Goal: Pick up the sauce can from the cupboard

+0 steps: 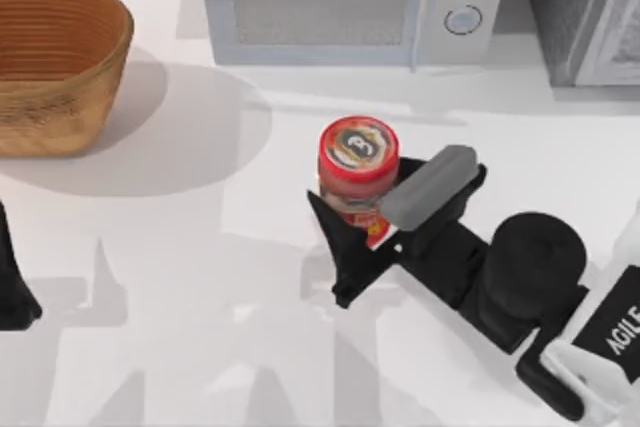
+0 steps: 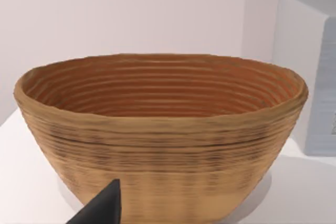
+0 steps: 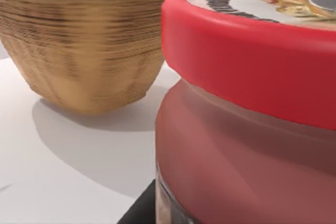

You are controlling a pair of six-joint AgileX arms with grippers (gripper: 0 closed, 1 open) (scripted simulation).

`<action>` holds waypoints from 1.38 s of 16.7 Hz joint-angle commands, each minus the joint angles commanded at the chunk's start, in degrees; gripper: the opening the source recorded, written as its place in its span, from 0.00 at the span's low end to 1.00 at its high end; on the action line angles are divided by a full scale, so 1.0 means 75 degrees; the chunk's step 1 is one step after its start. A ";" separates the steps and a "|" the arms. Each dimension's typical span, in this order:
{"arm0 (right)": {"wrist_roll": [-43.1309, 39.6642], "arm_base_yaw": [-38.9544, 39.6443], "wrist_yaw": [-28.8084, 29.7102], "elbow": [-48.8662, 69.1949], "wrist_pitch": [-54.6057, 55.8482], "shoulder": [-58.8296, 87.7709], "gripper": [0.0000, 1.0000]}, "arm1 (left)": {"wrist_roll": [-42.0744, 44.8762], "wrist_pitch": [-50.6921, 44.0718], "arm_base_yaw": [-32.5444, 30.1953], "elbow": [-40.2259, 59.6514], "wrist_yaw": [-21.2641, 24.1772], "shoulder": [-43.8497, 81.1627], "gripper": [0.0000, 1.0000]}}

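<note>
One arm is doing the work here: the right gripper (image 1: 368, 215) has the sauce can (image 1: 357, 175) between its two black fingers, one finger reaching past the can on the top view's left side, the other tucked behind it under a grey pad on the right. The fingers sit close against the label, so this looks like a narrow, closed hold on the can, though actual contact can't be made out from above. The can is held upright around the middle of the desk (image 1: 150, 277), in front of the microwave (image 1: 350, 2) and well apart from the woven basket (image 1: 50, 62) at the far left. From the right wrist view the red lid (image 3: 247, 51) looms very near, with the basket behind it. Whether the can has left the desk yet is hard to judge; its base is hidden by the gripper. So the reach and the closing look done, and how far the lift has got stays open. No cupboard shelf holds the can in these pictures; it is out in the open. The left arm (image 1: 15, 282) waits parked at the left edge, one fingertip (image 2: 102, 208) facing the basket.
</note>
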 joint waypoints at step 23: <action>-0.0014 0.0049 0.0069 0.2058 -0.0514 0.1545 0.45 | 0.0000 0.0000 0.0000 0.0000 0.0000 0.0000 1.00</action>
